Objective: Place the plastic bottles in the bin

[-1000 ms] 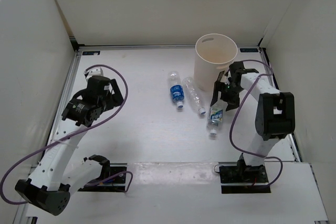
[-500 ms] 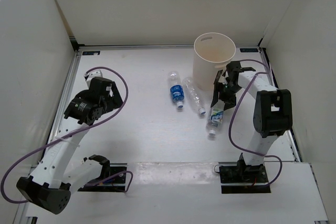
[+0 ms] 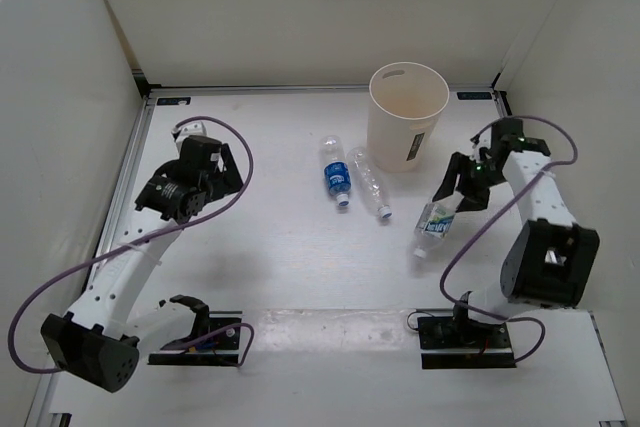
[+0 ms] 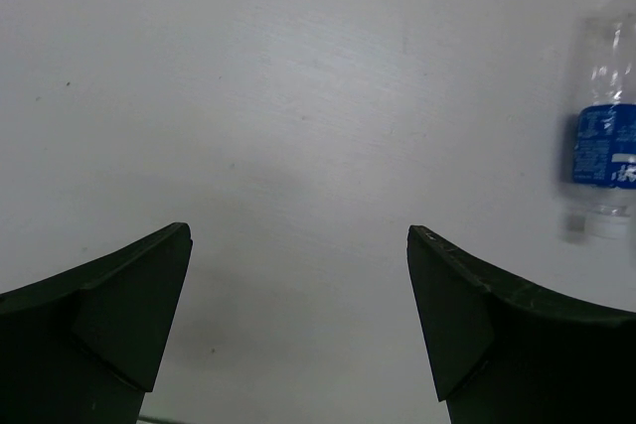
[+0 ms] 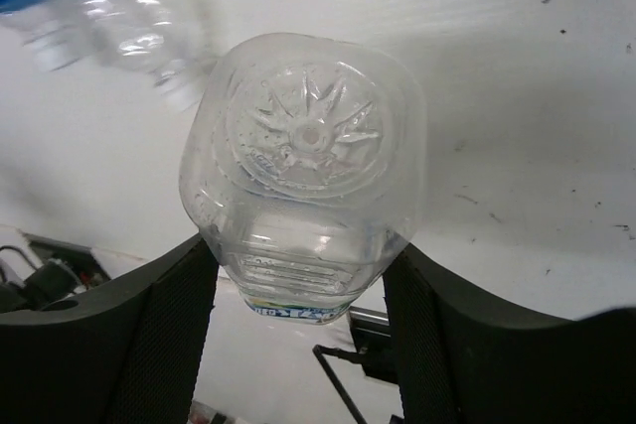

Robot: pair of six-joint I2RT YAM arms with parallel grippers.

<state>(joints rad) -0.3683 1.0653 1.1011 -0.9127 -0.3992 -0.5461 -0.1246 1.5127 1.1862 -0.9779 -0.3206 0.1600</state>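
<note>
right gripper [image 3: 458, 189] has the green-white label bottle [image 3: 437, 222]; bin [image 3: 400, 137] lies up-left of it

l to r in the top view. left gripper [image 4: 298, 245] hangs over bare table [image 3: 260, 247] on the far left, jaws spread wide w/ nothing between them. its wrist cam catches only the blue-label bottle [image 4: 603, 161] at the right edge, so that bottle lies to its right and well apart.

next, mid-table: blue-label bottle [image 3: 337, 175] and plain clear bottle [image 3: 372, 184] lie flat, side by side, close but prob not touching. long axes run roughly far-to-near, caps toward the arm bases. the clear one's far end is just beside the bin's foot.

the bin stands upright, mouth open to the top, right of centre at the far side.

right of it, the right gripper is closed partway round the green-white label bottle at its base end. the wrist cam looks straight at the star-moulded bottom, w/ a pad pressing each side. the bottle's long axis slants away from the jaws toward near-left, cap lowest. it looks clear of the table, tho the top view can't settle that.

key relation: the bin mouth lies far-left of the held bottle and near it, and the right arm is much the nearer arm. my read: it needs to carry far-left and above the rim, base end leading.
</note>
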